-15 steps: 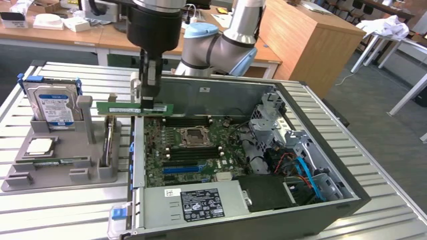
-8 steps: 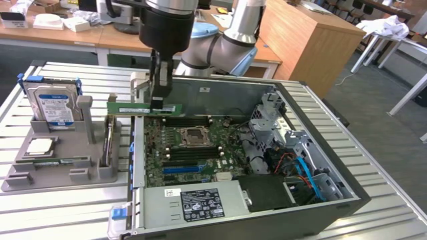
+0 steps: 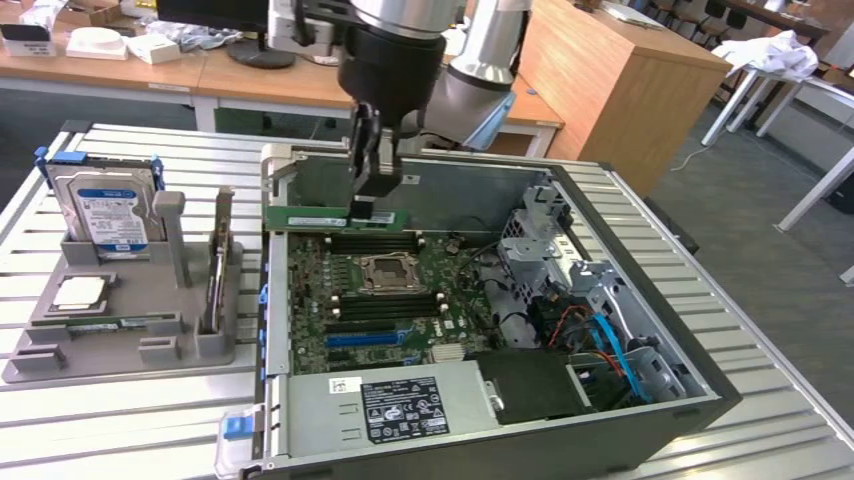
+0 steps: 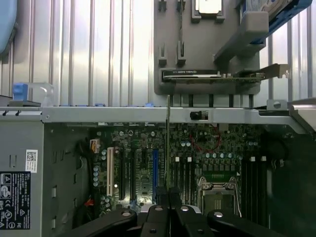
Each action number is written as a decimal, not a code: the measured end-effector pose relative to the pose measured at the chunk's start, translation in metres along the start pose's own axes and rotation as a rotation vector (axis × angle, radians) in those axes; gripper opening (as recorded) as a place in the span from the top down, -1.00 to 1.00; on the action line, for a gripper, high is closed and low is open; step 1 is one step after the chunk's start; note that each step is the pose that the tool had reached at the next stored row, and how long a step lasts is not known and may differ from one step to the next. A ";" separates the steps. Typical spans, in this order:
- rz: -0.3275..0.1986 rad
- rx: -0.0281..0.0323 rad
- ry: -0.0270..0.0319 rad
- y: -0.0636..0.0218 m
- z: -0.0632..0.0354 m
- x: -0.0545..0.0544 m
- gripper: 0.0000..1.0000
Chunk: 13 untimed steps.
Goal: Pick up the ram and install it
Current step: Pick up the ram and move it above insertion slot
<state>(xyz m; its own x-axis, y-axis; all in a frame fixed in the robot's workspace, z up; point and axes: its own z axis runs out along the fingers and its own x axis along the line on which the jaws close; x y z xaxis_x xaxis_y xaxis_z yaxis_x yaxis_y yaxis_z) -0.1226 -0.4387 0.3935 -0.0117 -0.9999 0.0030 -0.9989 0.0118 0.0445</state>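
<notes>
The ram (image 3: 320, 217) is a long thin green stick with a pale label. It hangs level over the far part of the motherboard (image 3: 350, 330) in the open computer case (image 3: 694, 385). My gripper (image 3: 372, 208) is shut on the stick's end nearest the case's middle, coming down from above. The dark memory slots (image 3: 363, 243) lie just under the stick, beside the processor socket (image 3: 396, 272). In the wrist view the ram (image 4: 168, 143) shows edge-on as a thin line running out from my black fingertips (image 4: 157, 210), above the slots (image 4: 185, 170).
A grey holder tray (image 3: 120, 340) stands at the exterior view's left with a hard drive (image 3: 107, 215), a silver processor chip (image 3: 80, 292) and an upright card (image 3: 218, 270). A power supply (image 3: 387, 405) fills the case's near end. Drive cages and cables (image 3: 587, 300) crowd its right side.
</notes>
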 end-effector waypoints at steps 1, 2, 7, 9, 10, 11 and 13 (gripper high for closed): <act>0.000 0.0000 0.0000 -0.0025 -0.0001 0.000 0.76; 0.000 0.0000 0.0000 -0.0049 -0.0002 0.000 0.76; 0.000 0.0000 0.0000 -0.0172 -0.0008 0.000 0.76; 0.000 0.0000 0.0000 -0.0220 -0.0010 0.000 0.76; 0.000 0.0000 0.0000 -0.0242 -0.0011 0.000 0.76; 0.000 0.0000 0.0000 -0.0264 -0.0012 0.000 0.76; 0.000 0.0000 -0.0001 -0.0306 -0.0013 0.000 0.76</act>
<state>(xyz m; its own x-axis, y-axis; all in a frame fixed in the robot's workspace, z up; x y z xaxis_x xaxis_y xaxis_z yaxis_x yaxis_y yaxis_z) -0.0921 -0.4387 0.3935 -0.0116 -0.9999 0.0029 -0.9989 0.0118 0.0445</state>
